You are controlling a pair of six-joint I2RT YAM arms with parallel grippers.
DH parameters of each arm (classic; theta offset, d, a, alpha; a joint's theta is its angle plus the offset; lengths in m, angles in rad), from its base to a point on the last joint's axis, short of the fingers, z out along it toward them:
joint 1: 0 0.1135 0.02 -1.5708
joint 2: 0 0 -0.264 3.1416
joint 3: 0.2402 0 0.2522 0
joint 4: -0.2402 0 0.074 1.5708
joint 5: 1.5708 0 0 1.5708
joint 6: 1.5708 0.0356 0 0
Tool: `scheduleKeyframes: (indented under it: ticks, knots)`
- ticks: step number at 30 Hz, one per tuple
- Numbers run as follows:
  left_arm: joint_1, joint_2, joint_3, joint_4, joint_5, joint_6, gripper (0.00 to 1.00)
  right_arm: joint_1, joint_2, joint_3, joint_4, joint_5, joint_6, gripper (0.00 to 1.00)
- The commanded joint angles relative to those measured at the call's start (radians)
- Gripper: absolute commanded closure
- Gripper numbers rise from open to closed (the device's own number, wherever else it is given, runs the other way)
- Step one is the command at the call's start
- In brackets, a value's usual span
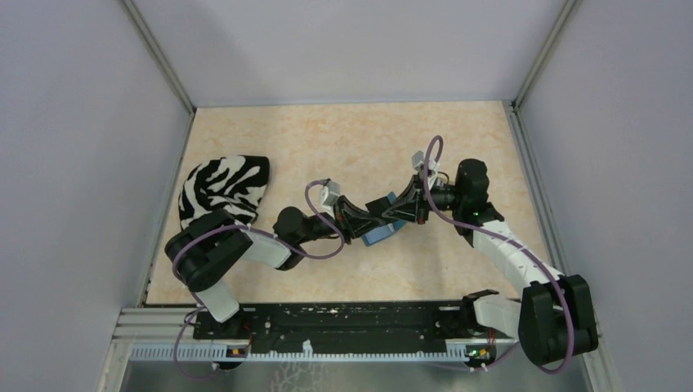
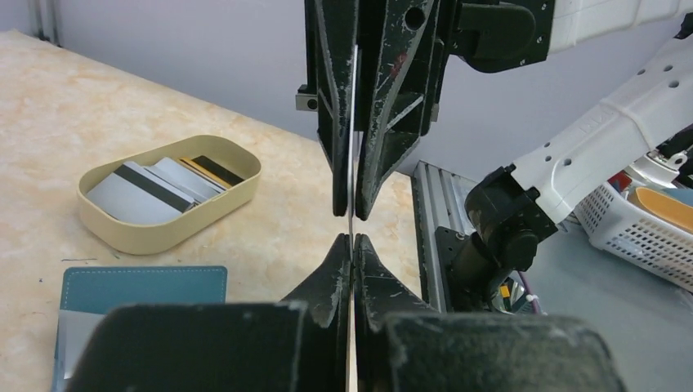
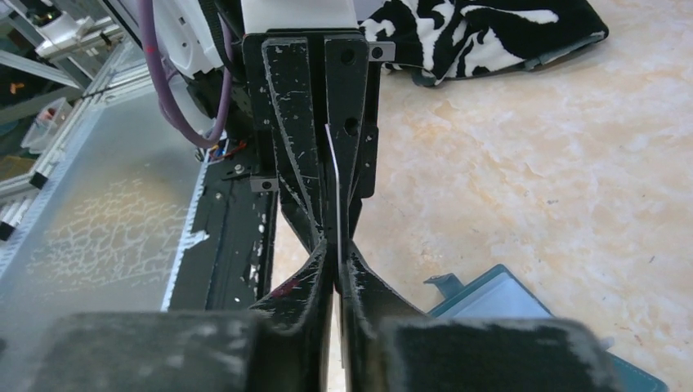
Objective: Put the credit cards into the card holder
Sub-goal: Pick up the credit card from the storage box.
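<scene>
Tray: a beige oval tray (image 2: 163,235) is set on the worktop (image 2: 266,241) beyond the card holder (image 2: 143,288). Several credit cards (image 2: 155,186) are stacked inside, grey-silver with dark stripes, with gold-orange among them.
Card holder: teal-blue, laid flat on the worktop.
Held card: one thin card (image 3: 334,171), seen edge-on, is held above the card holder.
Left pincer: the left pincer (image 2: 351,245) is closed on one end of the held card.
Right pincer: the right pincer (image 3: 337,249) is just opening around the opposite end, tip to tip.

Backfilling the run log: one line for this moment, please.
left gripper: shut on credit card | right gripper: starting to open around same card, tip to tip | card holder: beneath grippers
</scene>
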Motion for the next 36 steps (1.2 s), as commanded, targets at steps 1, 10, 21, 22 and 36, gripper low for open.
scheduleKeyframes:
  ticks: [1, 10, 21, 22, 36]
  knots:
    - [-0.005, 0.005, 0.016, 0.089, 0.015, 0.023, 1.00, 0.013, -0.001, 0.013, 0.006, 0.002, -0.042, 0.85]
    - [0.043, -0.158, 0.029, -0.550, 0.236, 0.204, 1.00, 0.009, -0.014, 0.251, -0.800, 0.088, -0.754, 0.21]
    - [0.055, -0.212, 0.140, -1.009, 0.275, 0.361, 1.00, 0.020, 0.053, 0.226, -0.728, 0.068, -0.629, 0.41]
    - [0.055, -0.214, 0.142, -1.009, 0.274, 0.361, 1.00, 0.026, 0.060, 0.225, -0.725, 0.072, -0.625, 0.42]
    - [0.059, -0.232, 0.146, -1.010, 0.278, 0.369, 1.00, 0.111, 0.155, 0.256, -0.812, 0.150, -0.706, 0.57]
